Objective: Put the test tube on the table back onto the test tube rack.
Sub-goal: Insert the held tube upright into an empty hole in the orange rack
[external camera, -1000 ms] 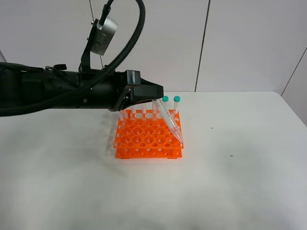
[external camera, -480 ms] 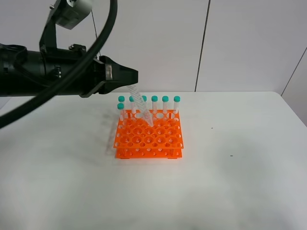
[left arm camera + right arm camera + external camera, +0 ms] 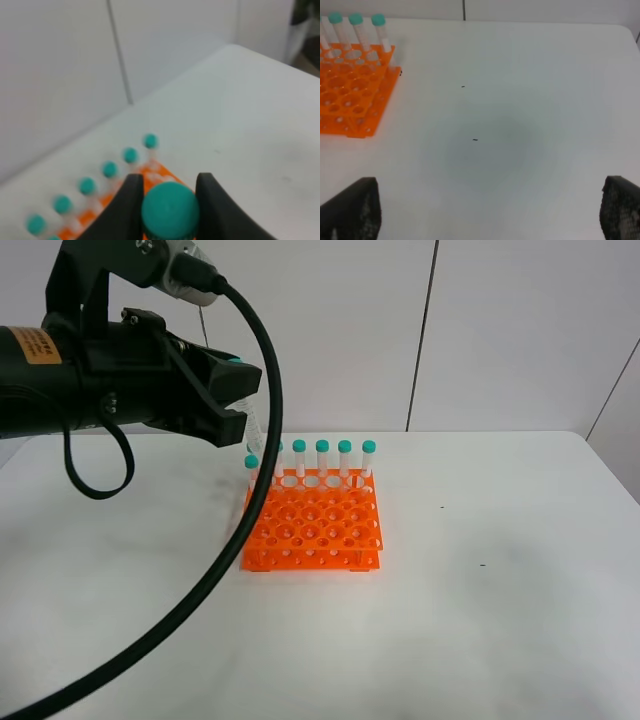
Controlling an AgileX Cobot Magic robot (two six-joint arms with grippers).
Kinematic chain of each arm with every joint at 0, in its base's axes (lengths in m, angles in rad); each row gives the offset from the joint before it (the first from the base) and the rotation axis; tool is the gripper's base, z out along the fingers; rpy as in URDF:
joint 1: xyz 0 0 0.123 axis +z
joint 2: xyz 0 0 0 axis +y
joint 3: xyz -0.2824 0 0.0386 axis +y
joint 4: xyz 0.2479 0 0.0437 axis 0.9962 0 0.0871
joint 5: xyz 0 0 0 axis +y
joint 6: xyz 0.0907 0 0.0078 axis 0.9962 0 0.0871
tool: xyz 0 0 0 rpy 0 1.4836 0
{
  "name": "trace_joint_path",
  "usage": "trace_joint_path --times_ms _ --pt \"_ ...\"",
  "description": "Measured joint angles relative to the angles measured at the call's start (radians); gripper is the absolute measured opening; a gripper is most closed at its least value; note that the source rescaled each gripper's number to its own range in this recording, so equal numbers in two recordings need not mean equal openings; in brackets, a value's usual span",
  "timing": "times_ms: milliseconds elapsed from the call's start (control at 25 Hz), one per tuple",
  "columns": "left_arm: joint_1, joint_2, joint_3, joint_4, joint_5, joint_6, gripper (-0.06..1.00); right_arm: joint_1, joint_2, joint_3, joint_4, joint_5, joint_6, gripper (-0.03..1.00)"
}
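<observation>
My left gripper [image 3: 243, 400] is shut on the test tube [image 3: 252, 430], holding it just above the back left corner of the orange test tube rack [image 3: 312, 525]. In the left wrist view the tube's teal cap [image 3: 170, 212] sits clamped between the two black fingers [image 3: 127, 202], and the rack [image 3: 161, 175] shows blurred beyond it. Several capped tubes [image 3: 322, 455] stand in the rack's back row. The right gripper [image 3: 487, 200] is open over bare table [image 3: 520, 100], well to the right of the rack [image 3: 350, 100]. It is out of the high view.
The rack's front rows of holes [image 3: 310, 540] hold nothing. White tabletop [image 3: 480, 590] spreads around the rack on all sides. A pale wall stands behind the table's far edge. The thick black cable [image 3: 240, 530] of the left arm hangs in front of the table's left part.
The left arm has swung left with the tube. The tube was tilted over the rack's middle and now hangs near the back left corner. The right gripper stays open.
</observation>
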Motion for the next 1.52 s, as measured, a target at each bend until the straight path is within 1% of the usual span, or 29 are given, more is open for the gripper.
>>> trace_joint_path --times_ms 160,240,400,480,600,680,760,880,1000,1080,1160,1240,1360,1520 --pt "0.004 0.076 0.000 0.039 -0.119 -0.012 0.01 0.000 0.000 0.000 0.000 0.000 0.000 1.00" --pt "-0.014 0.110 0.000 0.063 -0.132 -0.026 0.01 0.000 0.000 0.000 0.000 0.000 0.000 1.00" --pt "-0.092 0.135 0.000 0.102 -0.131 -0.049 0.01 0.000 0.000 0.000 0.000 0.000 0.000 1.00" --pt "-0.101 0.146 0.000 0.108 -0.132 -0.049 0.01 0.000 0.000 0.000 0.000 0.000 0.000 1.00" --pt "-0.038 0.194 -0.003 0.093 -0.133 -0.057 0.01 0.000 0.000 0.000 0.000 0.000 0.000 1.00" --pt "0.023 0.240 -0.010 0.070 -0.134 -0.064 0.01 0.000 0.000 0.000 0.000 0.000 0.000 1.00" --pt "0.069 0.280 -0.017 0.060 -0.159 -0.064 0.01 0.000 0.000 0.000 0.000 0.000 0.000 1.00" --pt "0.112 0.331 -0.029 0.054 -0.241 -0.065 0.01 0.000 0.000 0.000 0.000 0.000 0.000 1.00" --pt "0.120 0.379 -0.045 0.051 -0.289 -0.076 0.01 0.000 0.000 0.000 0.000 0.000 0.000 1.00" --pt "0.120 0.408 -0.068 0.051 -0.283 -0.102 0.01 0.000 0.000 0.000 0.000 0.000 0.000 1.00" --pt "0.120 0.443 -0.112 0.050 -0.255 -0.117 0.01 0.000 0.000 0.000 0.000 0.000 0.000 1.00" --pt "0.120 0.481 -0.161 0.050 -0.232 -0.117 0.01 0.000 0.000 0.000 0.000 0.000 0.000 1.00" --pt "0.120 0.534 -0.221 0.050 -0.229 -0.117 0.01 0.000 0.000 0.000 0.000 0.000 0.000 1.00" --pt "0.120 0.596 -0.232 0.050 -0.229 -0.095 0.01 0.000 0.000 0.000 0.000 0.000 0.000 1.00"
